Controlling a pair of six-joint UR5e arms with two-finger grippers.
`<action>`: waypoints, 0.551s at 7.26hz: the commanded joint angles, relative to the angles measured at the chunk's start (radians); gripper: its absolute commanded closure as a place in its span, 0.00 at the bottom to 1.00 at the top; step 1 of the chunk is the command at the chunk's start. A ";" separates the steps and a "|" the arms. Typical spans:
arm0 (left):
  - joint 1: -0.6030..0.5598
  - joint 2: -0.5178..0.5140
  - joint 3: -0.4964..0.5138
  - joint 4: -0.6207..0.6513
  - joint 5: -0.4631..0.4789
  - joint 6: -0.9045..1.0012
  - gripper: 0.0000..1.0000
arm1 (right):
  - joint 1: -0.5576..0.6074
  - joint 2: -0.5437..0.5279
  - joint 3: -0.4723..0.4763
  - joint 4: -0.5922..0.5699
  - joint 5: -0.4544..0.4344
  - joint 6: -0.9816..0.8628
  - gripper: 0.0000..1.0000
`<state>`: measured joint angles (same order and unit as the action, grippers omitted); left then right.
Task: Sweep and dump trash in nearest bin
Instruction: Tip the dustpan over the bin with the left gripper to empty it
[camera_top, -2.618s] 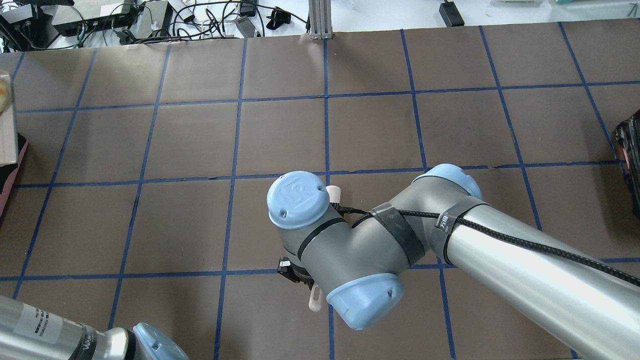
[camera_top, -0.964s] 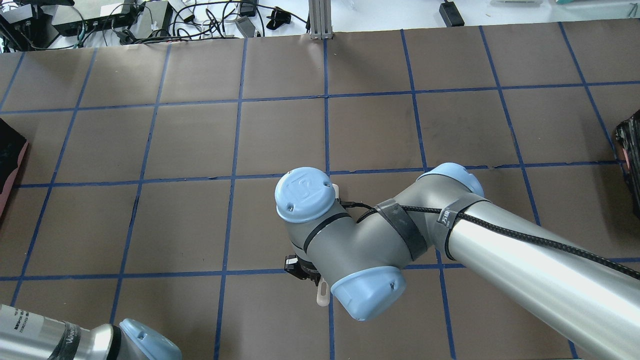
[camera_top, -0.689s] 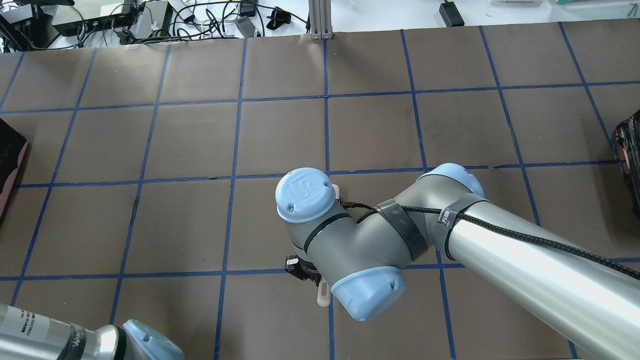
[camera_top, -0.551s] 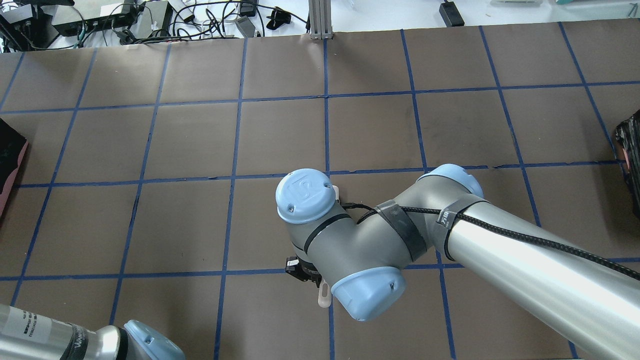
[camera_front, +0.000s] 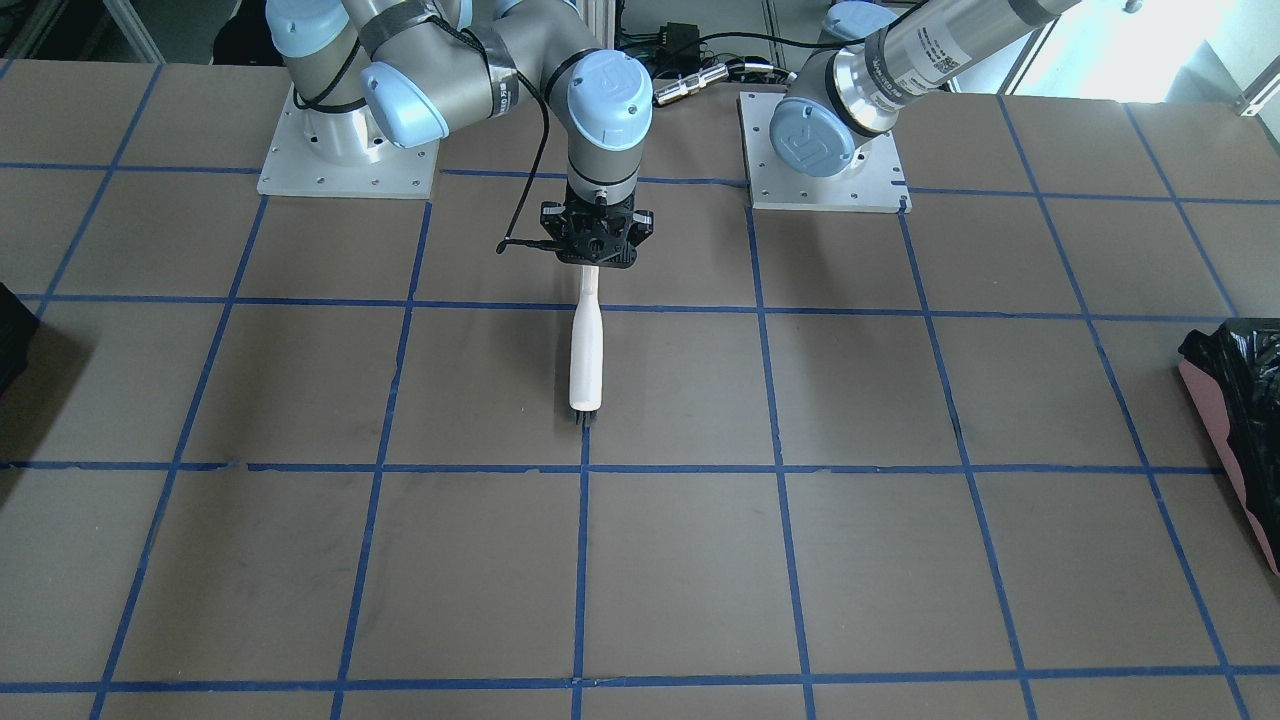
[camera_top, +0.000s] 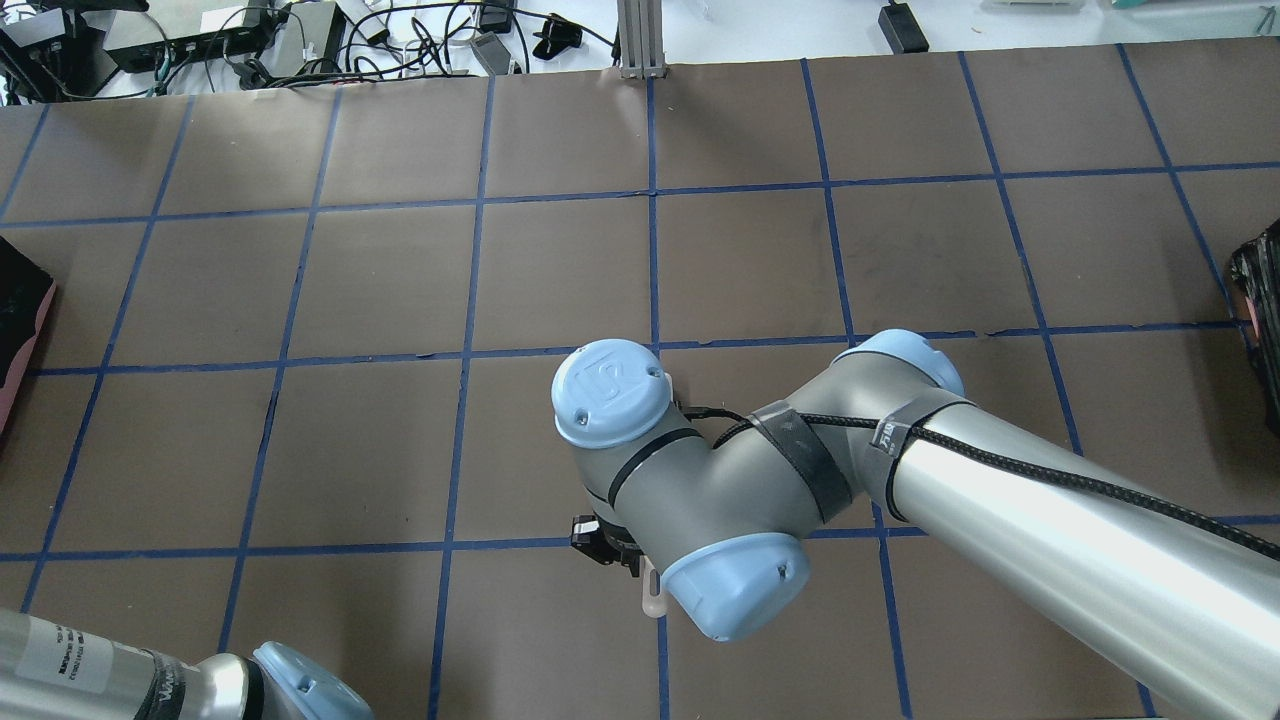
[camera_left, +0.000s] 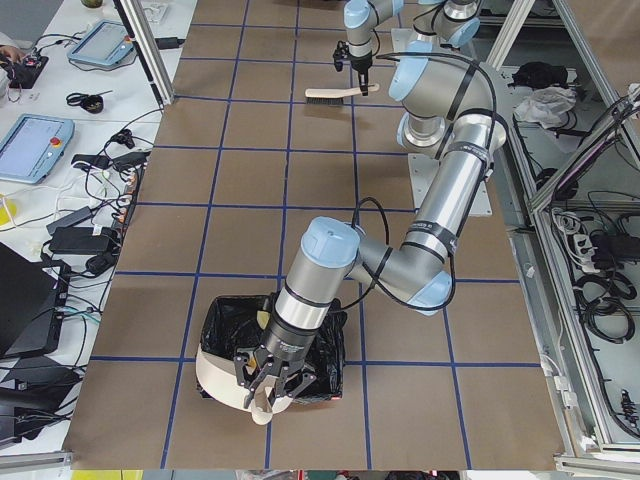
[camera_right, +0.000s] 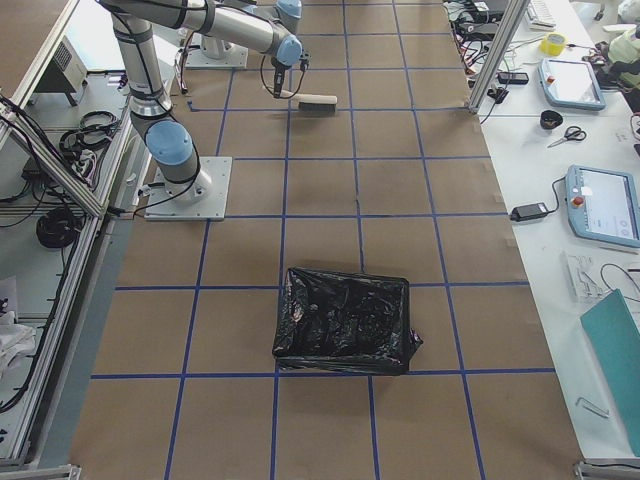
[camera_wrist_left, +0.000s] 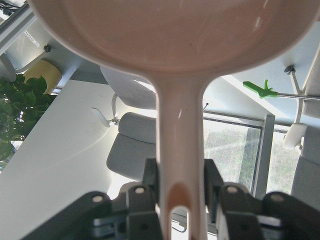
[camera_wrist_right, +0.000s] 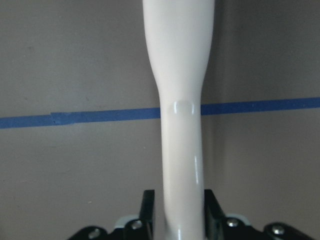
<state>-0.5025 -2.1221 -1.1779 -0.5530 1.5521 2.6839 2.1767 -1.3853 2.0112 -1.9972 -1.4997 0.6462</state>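
My left gripper is shut on the white dustpan's handle. In the exterior left view it holds the dustpan tipped over the near edge of the bin. The bin is salmon-pink with a black bag and also shows at the edges of the front view and the overhead view. My right gripper is opening around the white brush, which lies along the mid-table; the handle fills the right wrist view. No trash piece shows clearly in any view.
A second, all-black bagged container stands near the table's other end and shows at the overhead view's right edge. The table is brown with a blue tape grid. My right arm's wrist hides its gripper from overhead.
The dustpan seen at the overhead view's left edge 2.6 s ago has left that view. My right wrist shifted slightly right, then stayed nearly still. The left elbow moved a little.
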 joint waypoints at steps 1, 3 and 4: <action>-0.043 0.036 0.033 -0.013 0.000 0.027 1.00 | 0.000 0.000 0.000 0.000 -0.004 0.001 0.33; -0.099 0.062 0.072 -0.214 -0.068 -0.069 1.00 | -0.002 -0.003 -0.009 -0.002 -0.029 -0.002 0.28; -0.129 0.063 0.073 -0.228 -0.134 -0.100 1.00 | -0.005 -0.012 -0.034 0.000 -0.100 -0.022 0.23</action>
<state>-0.5977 -2.0655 -1.1135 -0.7258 1.4862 2.6318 2.1747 -1.3895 1.9986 -1.9979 -1.5386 0.6402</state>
